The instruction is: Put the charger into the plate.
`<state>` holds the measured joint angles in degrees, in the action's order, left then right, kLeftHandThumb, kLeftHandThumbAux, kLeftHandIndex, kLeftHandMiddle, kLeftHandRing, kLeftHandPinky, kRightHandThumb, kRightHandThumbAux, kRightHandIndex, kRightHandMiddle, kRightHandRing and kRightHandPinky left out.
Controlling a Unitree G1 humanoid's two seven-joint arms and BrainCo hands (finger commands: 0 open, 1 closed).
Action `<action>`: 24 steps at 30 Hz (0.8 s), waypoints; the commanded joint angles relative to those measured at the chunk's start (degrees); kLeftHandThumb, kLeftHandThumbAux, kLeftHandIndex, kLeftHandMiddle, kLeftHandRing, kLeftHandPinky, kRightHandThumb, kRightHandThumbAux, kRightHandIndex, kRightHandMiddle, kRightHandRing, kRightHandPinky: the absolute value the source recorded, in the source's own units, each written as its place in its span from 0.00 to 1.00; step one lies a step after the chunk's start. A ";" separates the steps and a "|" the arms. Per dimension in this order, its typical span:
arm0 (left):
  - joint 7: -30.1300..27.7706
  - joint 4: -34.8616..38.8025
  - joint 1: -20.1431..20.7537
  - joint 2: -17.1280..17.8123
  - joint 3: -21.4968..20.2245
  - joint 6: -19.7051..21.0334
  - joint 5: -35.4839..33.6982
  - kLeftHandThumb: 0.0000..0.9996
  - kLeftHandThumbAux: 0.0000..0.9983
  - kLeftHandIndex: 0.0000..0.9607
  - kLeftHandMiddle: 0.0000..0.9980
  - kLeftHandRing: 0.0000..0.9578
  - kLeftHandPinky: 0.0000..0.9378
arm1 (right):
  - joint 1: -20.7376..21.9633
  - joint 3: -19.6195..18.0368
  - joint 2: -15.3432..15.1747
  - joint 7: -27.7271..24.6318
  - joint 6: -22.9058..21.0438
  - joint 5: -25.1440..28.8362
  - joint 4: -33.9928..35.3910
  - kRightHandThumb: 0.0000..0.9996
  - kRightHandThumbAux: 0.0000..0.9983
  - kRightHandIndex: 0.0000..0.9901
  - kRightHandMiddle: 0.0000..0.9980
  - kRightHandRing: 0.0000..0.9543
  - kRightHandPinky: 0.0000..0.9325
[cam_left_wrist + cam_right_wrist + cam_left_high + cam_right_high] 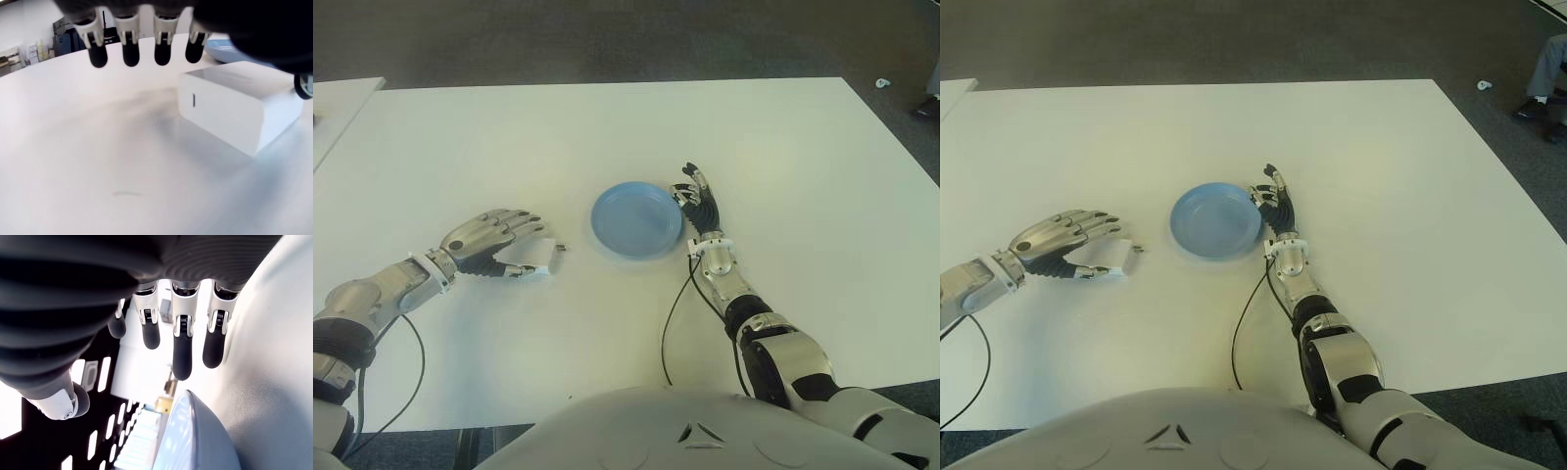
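**Charger under the left hand, not yet lifted**

The left hand (494, 241) hovers low over the white desk (607, 137) with its fingers (129, 49) extended and relaxed, gripping nothing. The charger (540, 258), a small white block, lies on the desk just beneath and ahead of those fingertips, toward the thumb side. In the left wrist view its body stands clear of the four fingertips, with a gap showing above it; whether the thumb touches its far end I cannot tell. Its prongs (562, 248) stick out from the end facing away from the palm, toward the blue plate (636, 219), which lies near, beyond the charger.

The right hand (697, 199) shows at the plate's far rim, fingers loosely open and holding nothing (idle, by the look of it).

As for handling, the charger is likely rigid, fairly light and dense for its size, with smooth plastic faces that could slip under a shallow pinch. The safest hold looks to be across the two long flat sides, thumb on one and fingers on the other, keeping off the prong end. It should tolerate a firm squeeze and a short drop into the plate.
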<state>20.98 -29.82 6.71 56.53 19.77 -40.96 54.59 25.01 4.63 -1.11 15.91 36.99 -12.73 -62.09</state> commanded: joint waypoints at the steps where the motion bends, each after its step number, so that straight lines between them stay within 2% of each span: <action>1: 0.40 -0.50 -0.50 0.46 0.78 -0.18 0.69 0.44 0.15 0.00 0.00 0.00 0.00 | -5.95 0.38 0.57 -0.25 -5.38 -0.29 -4.90 0.00 0.55 0.00 0.15 0.30 0.31; 24: 0.19 0.77 -2.04 0.20 0.74 1.70 0.61 0.43 0.15 0.00 0.00 0.00 0.00 | -5.93 0.76 0.55 0.18 -5.26 -0.83 -4.79 0.00 0.54 0.00 0.16 0.30 0.28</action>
<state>20.97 -29.28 5.41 56.53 19.95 -39.43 54.61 25.03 4.90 -1.14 16.35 36.95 -13.17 -62.09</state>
